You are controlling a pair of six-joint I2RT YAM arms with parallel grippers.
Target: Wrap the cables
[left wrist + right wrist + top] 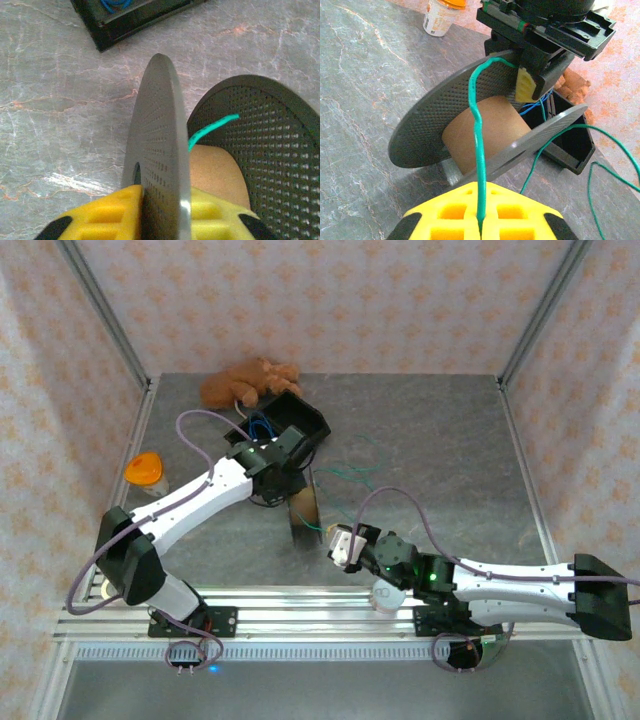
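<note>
- Top external view: the green cable [352, 475] lay in thin slack loops on the table [440, 440], between the right gripper [343, 545] and the black box [305, 420]. The spool [303, 512] stood on edge under the left gripper [288, 490]. The blue cable [262, 427] sat coiled in the box, just behind that gripper.
- Left wrist view: the left gripper [160, 215] was clamped on one flange of the spool [160, 150], a yellow finger on each face. A short run of green cable [210, 131] showed between the flanges, just above the cardboard core.
- Right wrist view: the right gripper [480, 220] had its fingers pressed together on the green cable [477, 150]. The strand ran straight up from the pinch, across the core of the spool [420, 130] and the far flange's inner face, then bent right towards the left gripper. The rest trailed slack to the right. The blue cable [540, 104] hung behind the spool, near the black box [575, 150].
- Handling, as a judgement: the wire looked light, limp and smooth. It would likely hold a turn only under tension, so a firm pinch close to the spool suited it best.
</note>
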